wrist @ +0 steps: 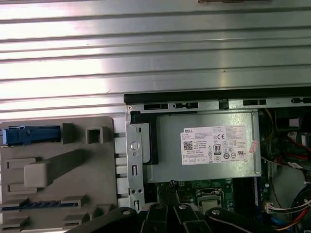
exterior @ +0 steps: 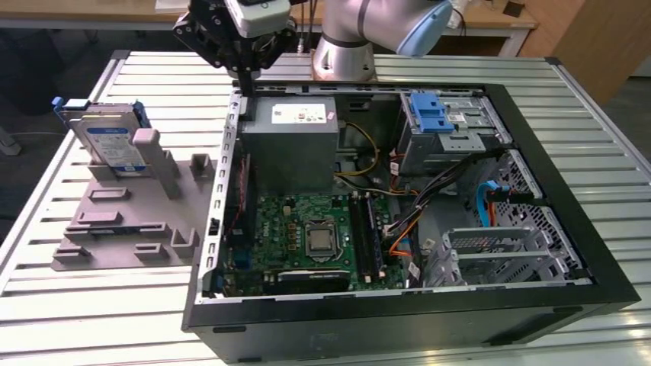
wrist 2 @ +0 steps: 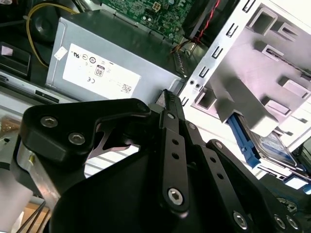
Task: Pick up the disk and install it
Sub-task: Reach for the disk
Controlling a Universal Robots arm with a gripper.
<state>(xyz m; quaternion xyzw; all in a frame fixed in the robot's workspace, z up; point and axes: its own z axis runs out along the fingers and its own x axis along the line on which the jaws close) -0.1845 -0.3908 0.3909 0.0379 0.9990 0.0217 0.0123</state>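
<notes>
Logged the gripper poised over the far wall of the computer case, tips drawn together, nothing clamped between them. Same closed look to the gripper in the second wrist view.

Directly beneath: the grey power supply, just inside that wall. Not touching it, as far as can be told.

Found the disk outside the case, towards the exterior view's left, standing on edge in a grey holder on the worktop. Apart from the gripper, with the case wall between. Blue carrier edge of the disk also caught in the first wrist view.

Placed the blue-latched drive cage at the case's far side, towards the exterior view's right, with loose cables draped just below it.

Risks, by judgement only:
- Closed tips brought onto the disk would knock it, not grasp it.
- Off-centre hold on the plastic carrier could tilt the disk and bind it in the holder's slot.
- Low travel over the case could clip the wall.
- Skewed entry at the cage, or snagged cables, could jam the carrier.
</notes>
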